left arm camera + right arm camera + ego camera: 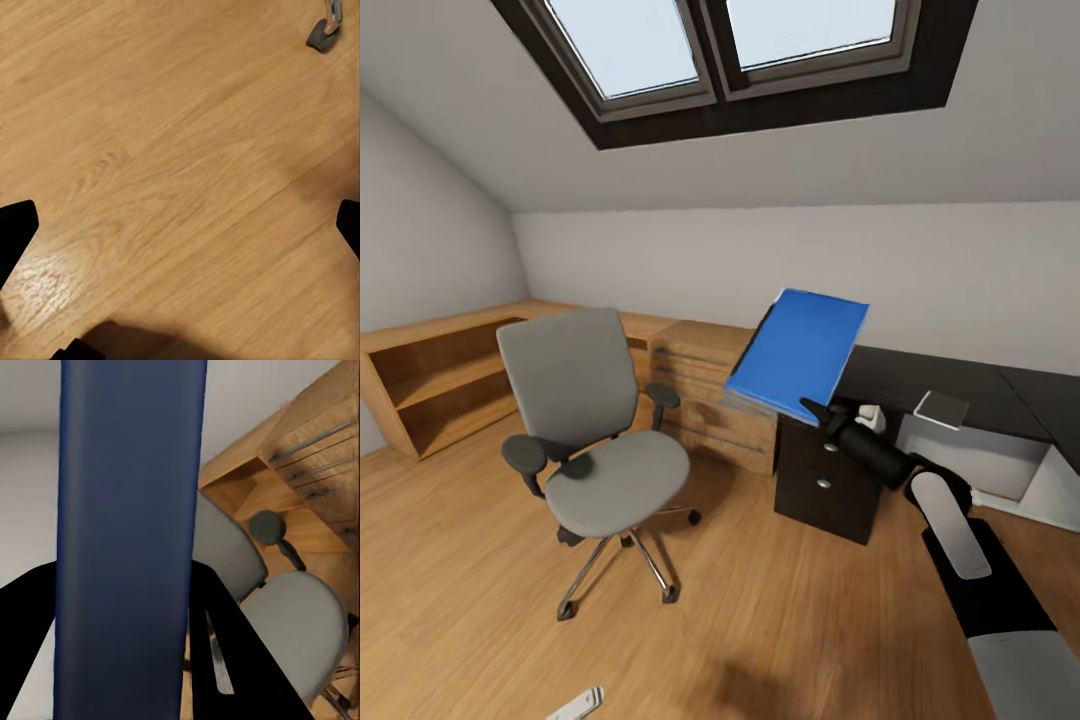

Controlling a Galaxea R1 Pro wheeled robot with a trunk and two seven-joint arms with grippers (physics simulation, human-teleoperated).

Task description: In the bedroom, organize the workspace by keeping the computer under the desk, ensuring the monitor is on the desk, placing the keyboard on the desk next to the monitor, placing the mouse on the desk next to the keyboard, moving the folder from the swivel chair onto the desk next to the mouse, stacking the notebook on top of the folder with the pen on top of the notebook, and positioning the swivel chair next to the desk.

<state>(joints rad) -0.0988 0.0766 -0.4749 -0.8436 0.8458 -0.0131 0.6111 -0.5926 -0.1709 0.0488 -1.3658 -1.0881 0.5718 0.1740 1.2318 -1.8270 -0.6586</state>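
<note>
My right gripper [815, 408] is shut on the lower edge of the bright blue folder [800, 350] and holds it tilted in the air, in front of the left end of the black desk [920, 372]. In the right wrist view the folder [131, 540] stands as a dark blue band between the black fingers [225, 637]. The grey swivel chair [595, 440] stands on the floor left of the folder, its seat bare. The chair [292, 615] also appears behind the folder. My left gripper [180, 225] is open over bare wooden floor.
A dark drawer cabinet [830, 480] stands under the desk's left end, with a light grey box [980, 455] to its right. A wooden drawer chest [715, 390] and a low wooden shelf [440, 375] line the back wall. A caster [324, 30] on the swivel chair's base stands near my left gripper.
</note>
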